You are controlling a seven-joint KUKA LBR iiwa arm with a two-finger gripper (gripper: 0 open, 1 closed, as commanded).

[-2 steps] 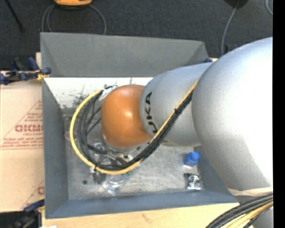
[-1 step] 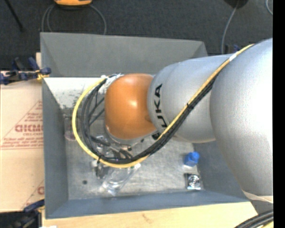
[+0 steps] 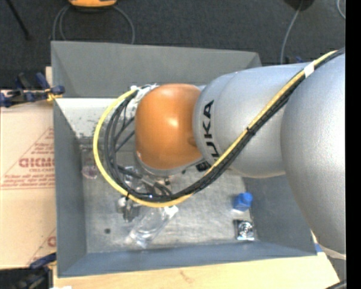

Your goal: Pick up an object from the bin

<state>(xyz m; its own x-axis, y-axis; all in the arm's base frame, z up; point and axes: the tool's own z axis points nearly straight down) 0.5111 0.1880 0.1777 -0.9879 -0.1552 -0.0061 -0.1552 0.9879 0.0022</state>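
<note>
Over the bin's front-left floor: that's where my gripper (image 3: pixel 131 208) sits, tucked under the arm's orange cover (image 3: pixel 165 125), low down near the bin (image 3: pixel 168 65) floor.
Claw state: honestly can't tell from up here whether it's released or clenched, since the wrist and cables (image 3: pixel 102 143) hide most of it.
Likely target: a clear, glassy-looking plastic thing (image 3: pixel 147 226) lying just in front of the gripper, touching it or just beside it. I can't say it's grasped.
Why the arm sits like this: it reaches in from the right and bends down over the middle, so my guess is it's lined up for a top-down grab on that clear piece, which is the nearest thing.
Why the rest lies where it does: everything looks loose on the floor, well apart, no heap.
Blue bit (image 3: pixel 243 200): one, small, front-right area, well away from the gripper.
Dark shiny bit (image 3: pixel 245 229): one, just in front of the blue one, near the front wall.
Pale see-through thing (image 3: pixel 89 170): one, by the left wall. Can't make out what it is.
Total count: four things I can see, one of each, and the arm (image 3: pixel 259 125) may be covering more.
Task status: I'd call it the grab step, nothing lifted yet as far as I can judge.
</note>
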